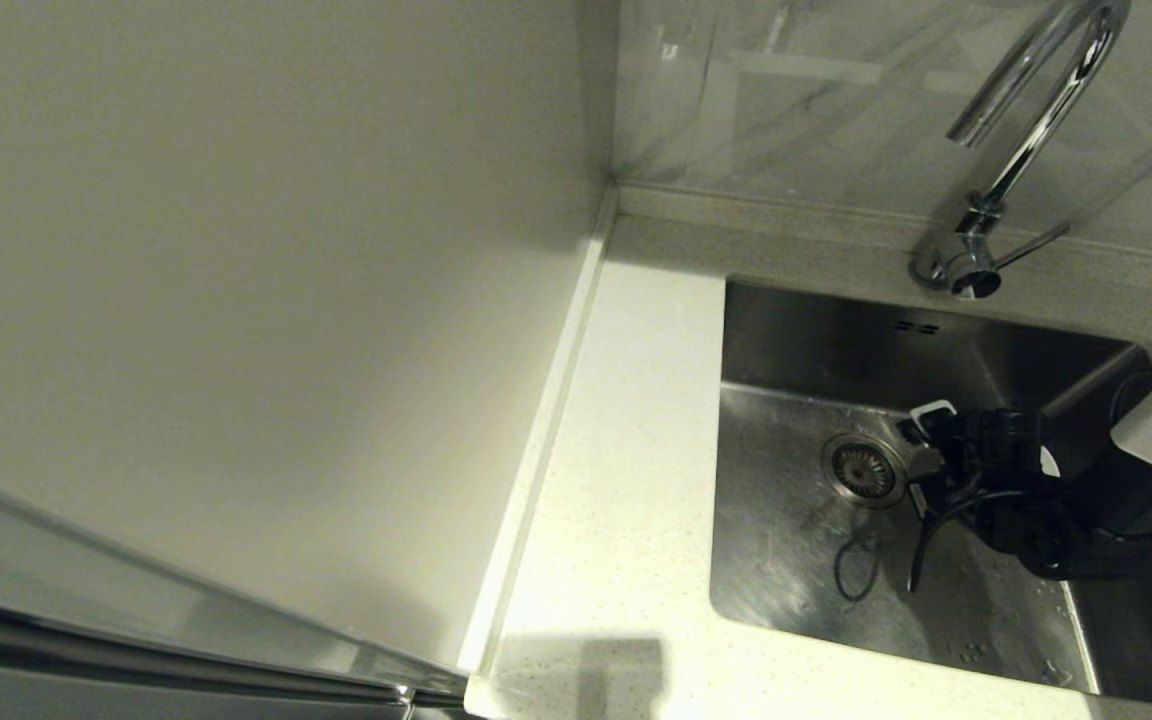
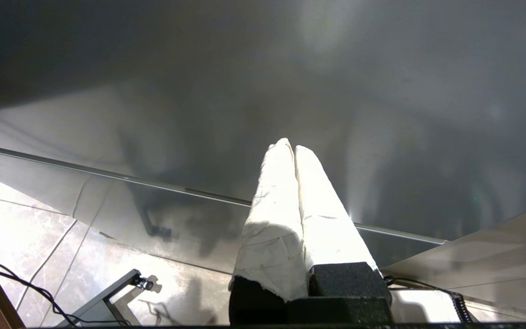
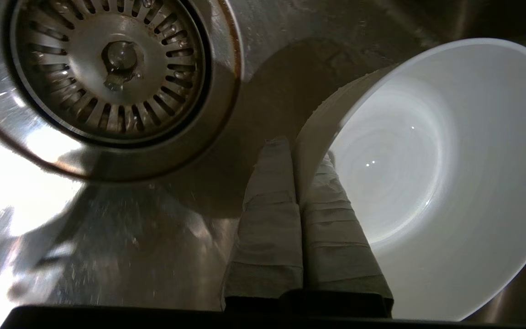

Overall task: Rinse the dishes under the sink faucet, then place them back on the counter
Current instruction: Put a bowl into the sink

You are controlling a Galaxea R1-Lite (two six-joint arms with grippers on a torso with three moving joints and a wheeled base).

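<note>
My right gripper point(image 3: 296, 148) is down in the steel sink point(image 1: 796, 560), just right of the round drain strainer point(image 1: 863, 469). It is shut on the rim of the white bowl point(image 3: 427, 173), one finger inside and one outside. The bowl is tilted on edge with its hollow facing the wrist camera. In the head view the right gripper point(image 1: 921, 450) and arm hide nearly all of the bowl. The chrome gooseneck faucet point(image 1: 1026, 130) stands behind the sink, its spout up high with no water showing. The pale blue and pale pink bowls are out of view. My left gripper point(image 2: 290, 146) is shut on nothing, parked in front of a shiny grey panel.
The white speckled counter point(image 1: 626, 480) runs along the sink's left side, bounded by a cream wall panel point(image 1: 236, 300). The faucet's thin lever point(image 1: 1031, 245) sticks out to the right. Two overflow slots point(image 1: 916, 327) mark the sink's back wall. A cable loop point(image 1: 856, 570) hangs over the basin floor.
</note>
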